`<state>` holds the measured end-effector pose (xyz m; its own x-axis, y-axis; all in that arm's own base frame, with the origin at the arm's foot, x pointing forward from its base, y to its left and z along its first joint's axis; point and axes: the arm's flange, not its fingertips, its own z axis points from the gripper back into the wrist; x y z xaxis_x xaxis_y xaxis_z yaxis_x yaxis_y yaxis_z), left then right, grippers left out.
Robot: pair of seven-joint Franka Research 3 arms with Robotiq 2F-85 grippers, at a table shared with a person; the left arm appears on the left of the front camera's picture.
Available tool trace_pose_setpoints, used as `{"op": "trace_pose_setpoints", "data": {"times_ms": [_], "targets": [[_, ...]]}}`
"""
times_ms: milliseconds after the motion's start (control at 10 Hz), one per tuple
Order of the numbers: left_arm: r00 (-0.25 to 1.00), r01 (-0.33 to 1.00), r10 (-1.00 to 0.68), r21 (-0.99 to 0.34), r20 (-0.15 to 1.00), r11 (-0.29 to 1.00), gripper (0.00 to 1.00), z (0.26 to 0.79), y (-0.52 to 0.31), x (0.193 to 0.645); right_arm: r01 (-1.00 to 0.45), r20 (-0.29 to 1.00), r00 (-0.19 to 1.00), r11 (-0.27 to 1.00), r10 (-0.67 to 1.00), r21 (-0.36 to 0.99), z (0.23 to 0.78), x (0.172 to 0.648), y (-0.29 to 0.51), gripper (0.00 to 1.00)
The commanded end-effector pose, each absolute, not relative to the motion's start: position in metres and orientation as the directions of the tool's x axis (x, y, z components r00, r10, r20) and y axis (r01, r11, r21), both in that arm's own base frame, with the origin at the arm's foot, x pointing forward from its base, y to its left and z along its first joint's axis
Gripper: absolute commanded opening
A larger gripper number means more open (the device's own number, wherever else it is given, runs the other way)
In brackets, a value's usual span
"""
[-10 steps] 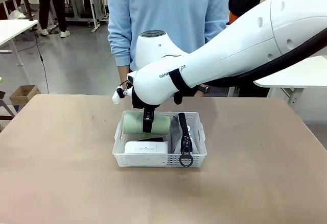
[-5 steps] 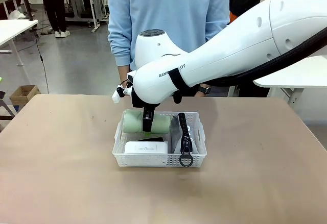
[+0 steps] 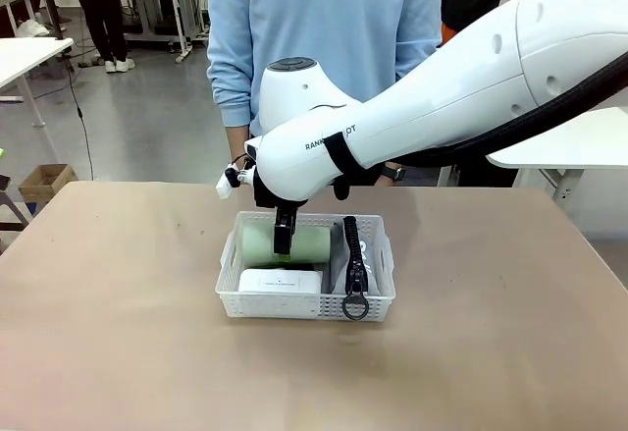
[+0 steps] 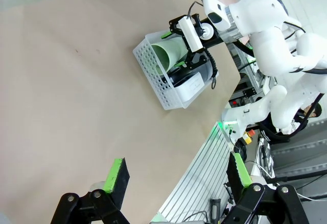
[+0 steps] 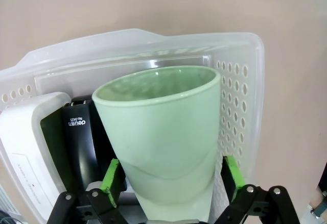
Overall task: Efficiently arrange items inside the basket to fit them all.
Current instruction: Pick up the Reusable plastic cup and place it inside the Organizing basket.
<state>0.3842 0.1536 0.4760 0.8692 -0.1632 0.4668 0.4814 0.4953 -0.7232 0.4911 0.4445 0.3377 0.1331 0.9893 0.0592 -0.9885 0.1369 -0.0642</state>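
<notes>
Inside basket [image 3: 229, 296]: lying sideways, pale green cup [image 5: 163, 132]; straddling cup, right gripper [image 5: 172, 174] pads spread apart, releasing.

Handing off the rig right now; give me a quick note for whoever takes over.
Right hand: over the basket, fingers either side of the cup, whether gripping unclear.
Left hand: open, holding nothing, off to the side above the table.
In the basket: cup on its side at the back, white box in front, pouch on the right, stapler between the cup and the box.
Left: lift the right hand clear.
</notes>
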Motion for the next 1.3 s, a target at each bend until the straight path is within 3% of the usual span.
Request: {"op": "trace_pose_setpoints", "data": {"times_ms": [0, 800, 1200], "targets": [[0.869, 0.481, -0.165, -0.719, 0.467, 0.502, 1.0, 0.478, 0.154, 0.382, -0.977, 0.044, 0.172, 0.176, 0.984, -0.123, 0.339, 0.495, 0.45, 1.0], [0.869, 0.481, -0.165, -0.719, 0.467, 0.502, 1.0, 0.478, 0.154, 0.382, -0.984, 0.049, 0.143, 0.147, 0.989, -0.1, 0.348, 0.491, 0.444, 1.0], [0.869, 0.481, -0.165, -0.719, 0.467, 0.502, 1.0, 0.478, 0.154, 0.382, -0.978, 0.135, 0.18, 0.192, 0.974, -0.086, 0.436, 0.474, 0.39, 1.0]]}}
